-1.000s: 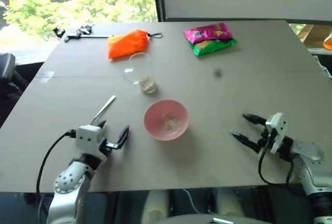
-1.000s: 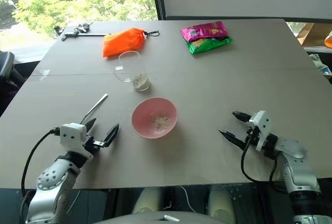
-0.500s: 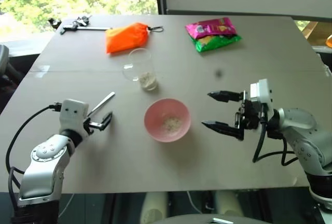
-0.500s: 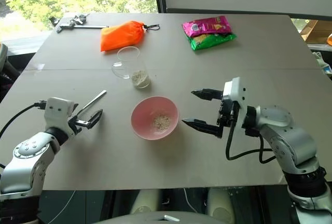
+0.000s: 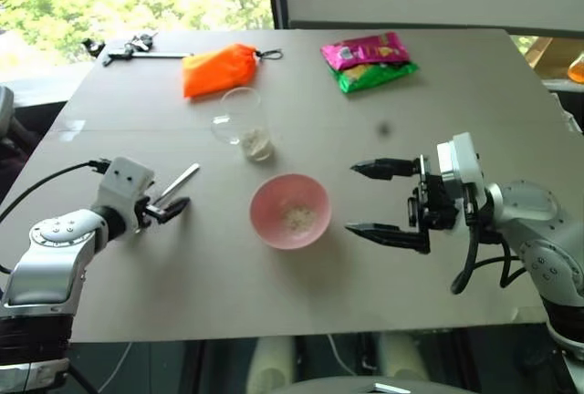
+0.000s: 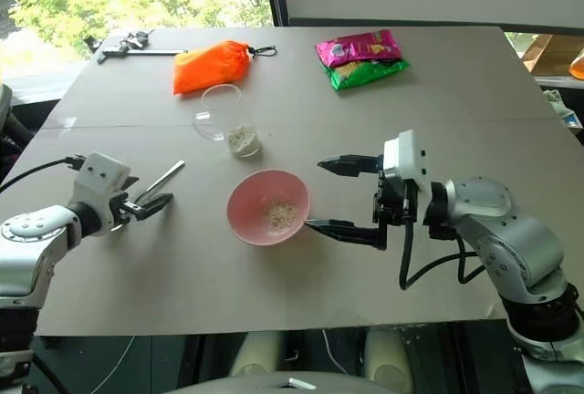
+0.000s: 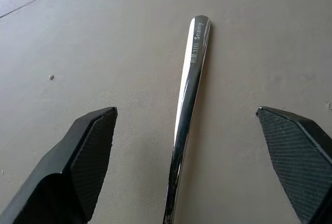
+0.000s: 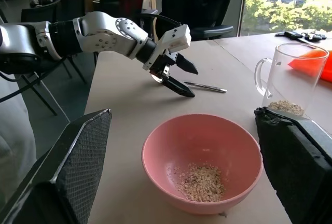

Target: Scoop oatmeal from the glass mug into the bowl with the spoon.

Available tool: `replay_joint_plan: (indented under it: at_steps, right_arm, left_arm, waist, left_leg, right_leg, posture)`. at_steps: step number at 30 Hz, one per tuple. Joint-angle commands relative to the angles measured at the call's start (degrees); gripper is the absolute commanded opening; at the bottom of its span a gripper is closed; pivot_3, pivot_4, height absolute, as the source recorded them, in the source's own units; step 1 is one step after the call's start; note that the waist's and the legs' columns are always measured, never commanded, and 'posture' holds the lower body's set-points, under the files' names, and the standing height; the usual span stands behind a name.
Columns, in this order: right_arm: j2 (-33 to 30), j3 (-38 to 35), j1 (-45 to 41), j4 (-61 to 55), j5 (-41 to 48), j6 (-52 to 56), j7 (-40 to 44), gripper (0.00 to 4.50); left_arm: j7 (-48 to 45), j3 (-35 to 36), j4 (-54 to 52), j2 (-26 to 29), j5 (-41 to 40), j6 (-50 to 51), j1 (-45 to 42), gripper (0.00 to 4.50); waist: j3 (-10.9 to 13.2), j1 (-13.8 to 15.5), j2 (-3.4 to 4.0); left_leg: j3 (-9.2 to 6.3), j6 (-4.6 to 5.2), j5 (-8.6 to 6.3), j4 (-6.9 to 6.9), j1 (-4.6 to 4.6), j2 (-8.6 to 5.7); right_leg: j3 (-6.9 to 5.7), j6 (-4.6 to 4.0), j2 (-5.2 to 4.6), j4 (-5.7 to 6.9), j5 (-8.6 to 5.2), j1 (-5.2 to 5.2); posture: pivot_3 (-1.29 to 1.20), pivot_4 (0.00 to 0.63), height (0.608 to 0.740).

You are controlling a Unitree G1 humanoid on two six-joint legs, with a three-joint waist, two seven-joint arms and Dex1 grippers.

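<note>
The silver spoon (image 5: 180, 183) lies flat on the table, left of the pink bowl (image 5: 290, 195). My left gripper (image 5: 170, 206) is open at its near end, and in the left wrist view its fingers (image 7: 83, 156) straddle the handle (image 7: 188, 99) without touching it. The bowl holds a little oatmeal (image 5: 297, 218). Behind it stands the glass mug (image 5: 245, 120) with oatmeal (image 5: 259, 145) at its bottom. To the right of the bowl my right gripper (image 5: 353, 198) hangs wide open, above the table and pointing at the bowl, with nothing in it.
An orange pouch (image 5: 219, 69), a pink and a green snack packet (image 5: 370, 63) and a black tool (image 5: 135, 47) lie along the far side of the table. Chairs (image 8: 124, 6) stand beyond the table's left edge.
My left gripper has moved left and a little away from the near table edge, over the spoon, its fingers a little narrower. My right gripper has risen and swung left to the bowl's side.
</note>
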Motion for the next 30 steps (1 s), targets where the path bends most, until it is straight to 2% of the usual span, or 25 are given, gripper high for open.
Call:
replay_joint_plan:
  at_steps: [1,2,8,9,14,18,22,26,30]
  right_arm:
    - [-1.0,-0.2,0.8,-1.7,-0.6,-1.5,0.7,4.5]
    - [-1.1,-0.3,1.0,-1.8,-0.7,-1.5,0.6,4.5]
    - [-0.9,0.2,0.8,-1.7,-1.1,-1.4,0.2,4.5]
    - [-0.8,0.2,0.6,-1.4,-1.1,-1.4,0.3,4.5]
    - [-0.5,0.8,-0.4,-0.1,-1.3,-1.4,0.9,4.5]
    - [0.9,1.9,-1.8,1.9,-2.2,-0.8,-0.6,4.5]
    - [4.5,2.9,-4.2,3.5,-2.7,2.5,-7.1,4.5]
    - [8.2,2.8,-7.0,3.8,1.1,10.4,-13.9,4.5]
    - [10.7,1.9,-10.5,3.9,7.2,19.8,-19.6,4.5]
  left_arm:
    - [-1.4,-3.2,4.9,0.8,2.9,3.0,2.7,2.89]
    - [-1.6,-3.1,4.6,0.9,2.7,3.4,3.2,2.82]
    - [-1.5,0.0,0.6,0.4,0.8,7.7,7.9,0.29]
    - [-1.0,1.1,-0.3,0.1,0.5,8.5,9.0,0.07]
    - [2.9,7.2,-4.3,-3.3,-0.2,8.1,13.1,0.07]
    - [7.1,13.9,-9.9,-10.8,-1.2,-2.6,14.4,0.07]
    - [9.0,18.2,-19.6,-19.3,-6.1,-8.2,15.9,0.07]
    - [12.1,16.8,-29.9,-25.1,-6.2,-12.3,17.6,0.07]
    - [17.1,10.6,-38.2,-28.4,-1.2,-13.8,16.3,0.07]
  waist:
    - [0.0,-0.2,0.09]
    - [-0.1,-0.3,0.16]
    - [-0.2,-1.7,0.45]
    - [-0.2,-1.8,0.45]
    - [-0.3,-2.9,0.46]
    - [-0.2,-2.9,0.35]
    - [-0.1,-2.3,-0.06]
    - [0.0,-1.0,-0.29]
    - [0.0,-0.5,-0.37]
  left_leg:
    - [0.05,0.07,-0.04,-0.02,0.08,0.01]
    - [0.11,0.16,-0.09,-0.08,0.22,0.03]
    - [0.4,0.15,-0.09,-0.21,0.5,0.07]
    - [0.44,0.15,-0.09,-0.21,0.51,0.08]
    - [0.59,0.13,-0.08,-0.25,0.55,0.14]
    - [0.69,0.13,-0.08,-0.28,0.55,0.16]
    - [0.61,-0.12,0.07,-0.27,0.42,0.09]
    - [0.52,-0.12,0.07,-0.2,0.28,0.04]
    - [0.33,-0.1,0.05,-0.02,0.12,0.02]
  right_leg:
    - [0.04,0.0,0.0,0.02,0.0,0.03]
    - [0.1,0.0,0.0,0.04,-0.01,0.1]
    - [0.44,0.0,0.05,0.1,0.0,0.13]
    - [0.5,0.0,0.12,0.09,0.0,0.1]
    - [0.71,-0.01,0.16,0.09,0.0,0.03]
    - [0.83,-0.01,0.15,0.09,0.01,-0.03]
    - [0.69,-0.03,-0.03,0.09,0.03,-0.05]
    - [0.55,-0.03,-0.14,0.03,0.04,-0.02]
    - [0.34,-0.04,-0.15,0.04,0.05,0.0]
  posture:
    - [0.0,0.15,0.696]
    - [0.0,0.15,0.696]
    - [0.0,0.15,0.696]
    - [0.0,0.15,0.696]
    - [0.0,0.15,0.696]
    - [0.0,0.15,0.696]
    - [0.0,0.15,0.696]
    - [0.0,0.15,0.696]
    - [0.0,0.15,0.696]
